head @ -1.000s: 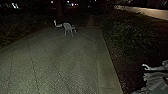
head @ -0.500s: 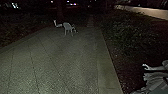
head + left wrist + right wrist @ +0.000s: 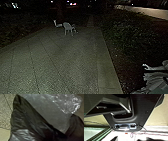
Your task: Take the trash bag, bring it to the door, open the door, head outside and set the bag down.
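Note:
The black trash bag (image 3: 28, 119) looms large and close in the left wrist view, its dark plastic creased and rising to a peak. Clear, crinkled plastic (image 3: 52, 112) lies against it, between that peak and another dark fold. Whether my left gripper has hold of the bag cannot be told. In the right wrist view the robot's own dark plate takes up much of the scene, and how my right gripper stands is unclear.
A paved path (image 3: 60, 57) runs ahead in the dark, with white chairs (image 3: 68, 27) near its far end. Bushes (image 3: 132, 32) border it on the right. A pale shape I cannot identify (image 3: 156, 75) stands at the lower right. Beyond the bushes runs a lit road.

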`<state>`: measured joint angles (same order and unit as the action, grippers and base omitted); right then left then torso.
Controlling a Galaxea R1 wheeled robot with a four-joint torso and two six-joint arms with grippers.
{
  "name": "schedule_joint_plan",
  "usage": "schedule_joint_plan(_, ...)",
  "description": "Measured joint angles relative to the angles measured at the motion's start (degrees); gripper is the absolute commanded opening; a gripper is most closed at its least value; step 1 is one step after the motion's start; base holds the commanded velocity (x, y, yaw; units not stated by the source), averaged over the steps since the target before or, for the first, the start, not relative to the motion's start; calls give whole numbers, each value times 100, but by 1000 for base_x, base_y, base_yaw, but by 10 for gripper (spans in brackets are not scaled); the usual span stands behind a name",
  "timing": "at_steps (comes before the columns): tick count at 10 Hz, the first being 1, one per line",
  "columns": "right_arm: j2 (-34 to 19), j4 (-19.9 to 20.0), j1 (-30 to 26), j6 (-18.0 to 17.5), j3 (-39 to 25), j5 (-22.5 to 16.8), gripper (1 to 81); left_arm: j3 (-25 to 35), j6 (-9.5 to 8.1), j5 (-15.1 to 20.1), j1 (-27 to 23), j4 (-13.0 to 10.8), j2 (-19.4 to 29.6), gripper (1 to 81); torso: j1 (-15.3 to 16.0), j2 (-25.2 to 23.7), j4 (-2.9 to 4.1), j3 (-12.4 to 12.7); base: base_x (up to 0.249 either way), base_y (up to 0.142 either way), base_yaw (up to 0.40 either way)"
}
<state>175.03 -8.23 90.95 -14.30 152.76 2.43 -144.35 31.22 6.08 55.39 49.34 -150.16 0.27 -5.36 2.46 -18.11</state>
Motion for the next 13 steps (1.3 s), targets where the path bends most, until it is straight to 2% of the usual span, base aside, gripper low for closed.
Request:
schedule_joint_plan(7, 0, 0, 0, 0, 0, 2, 811, -5, 0, -27, 23, 16, -91, 811, 0, 0, 0, 0, 0, 0, 0)
schedule_joint_plan(10, 0, 7, 4, 0, 0, -1, 811, -13, 41, -27, 318, -55, -240, 811, 0, 0, 0, 15, 0, 0, 0)
schedule_joint_plan(12, 0, 7, 22, 5, 0, -22, 811, -11, 45, -9, 489, -240, -402, 811, 5, 5, -15, 242, 0, 0, 0)
schedule_joint_plan(13, 2, 10, 9, -6, 0, 2, 811, -17, 45, -24, 561, -369, -413, 811, 2, 2, -92, 398, 0, 0, 0)
